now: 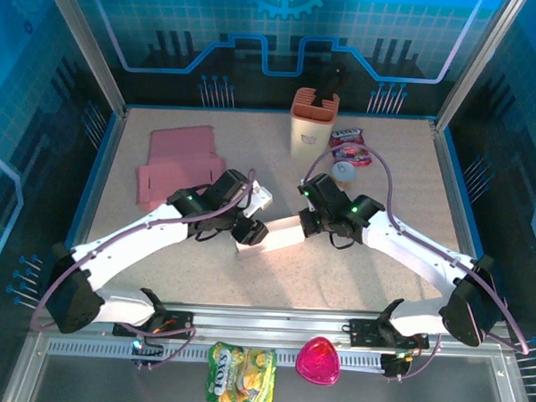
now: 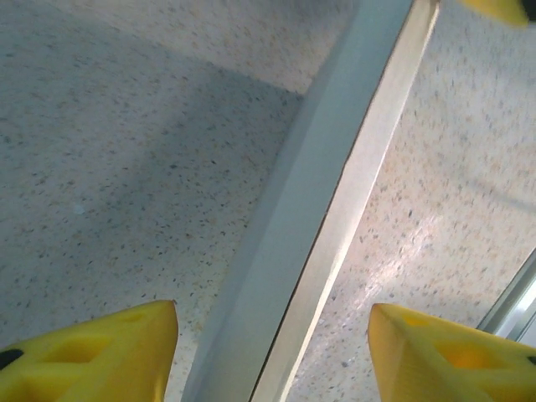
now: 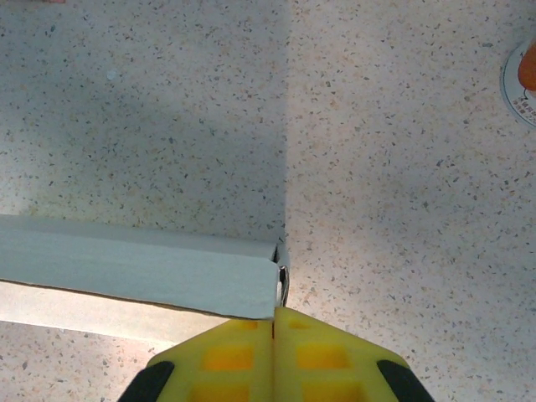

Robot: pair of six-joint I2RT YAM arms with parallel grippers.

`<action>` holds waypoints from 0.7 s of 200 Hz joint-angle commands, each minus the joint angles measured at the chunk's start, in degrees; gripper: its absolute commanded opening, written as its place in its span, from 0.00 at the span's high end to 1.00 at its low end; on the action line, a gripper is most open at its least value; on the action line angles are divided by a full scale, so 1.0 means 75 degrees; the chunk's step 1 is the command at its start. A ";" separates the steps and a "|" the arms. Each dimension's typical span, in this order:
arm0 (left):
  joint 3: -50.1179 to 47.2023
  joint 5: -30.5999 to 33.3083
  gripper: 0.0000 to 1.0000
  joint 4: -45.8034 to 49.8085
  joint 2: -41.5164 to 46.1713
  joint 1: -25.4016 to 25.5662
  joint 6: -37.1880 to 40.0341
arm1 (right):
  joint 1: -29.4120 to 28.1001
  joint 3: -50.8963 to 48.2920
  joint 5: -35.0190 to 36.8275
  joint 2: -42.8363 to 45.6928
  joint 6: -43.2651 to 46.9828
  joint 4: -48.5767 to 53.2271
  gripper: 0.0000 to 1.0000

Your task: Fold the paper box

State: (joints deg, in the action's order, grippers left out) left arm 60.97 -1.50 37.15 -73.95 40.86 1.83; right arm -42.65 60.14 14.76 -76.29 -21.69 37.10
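Pink sheets [image 1: 176, 166] flat toward table's back-left corner. Left gripper [image 2: 272, 306] at table centre, fingers [image 2: 100, 352] spread wide on either side of box [image 1: 280, 235] wall, gripping nothing. Box white, up above table centre between both grippers. Right gripper [image 3: 275, 314] fingers pressed together, tips against box end; paper pinched or not, cannot tell. Cup [image 1: 314, 123] by back edge.

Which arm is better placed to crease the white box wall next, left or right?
Left, probably. The left end effector is open with the white box wall standing between the fingers, ready to pinch. The right end effector is shut at the box's end corner.
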 commanded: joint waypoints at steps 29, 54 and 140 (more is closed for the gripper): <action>0.0053 0.1210 0.54 0.1258 0.1043 -0.0045 -0.1850 | -0.0162 0.0228 0.0267 -0.0186 -0.0349 0.0549 1.00; 0.0146 0.1258 0.61 0.2306 0.1192 -0.0044 -0.2701 | -0.0195 0.0274 0.0315 -0.0242 -0.0435 0.0556 1.00; -0.0112 0.1062 0.65 0.2315 0.1093 -0.0034 -0.2966 | -0.0256 0.0329 0.0349 -0.0308 -0.0528 0.0562 1.00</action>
State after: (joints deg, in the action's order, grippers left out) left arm 60.42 6.24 53.87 -64.23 40.86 -20.67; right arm -43.79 61.63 16.53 -77.62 -24.67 38.70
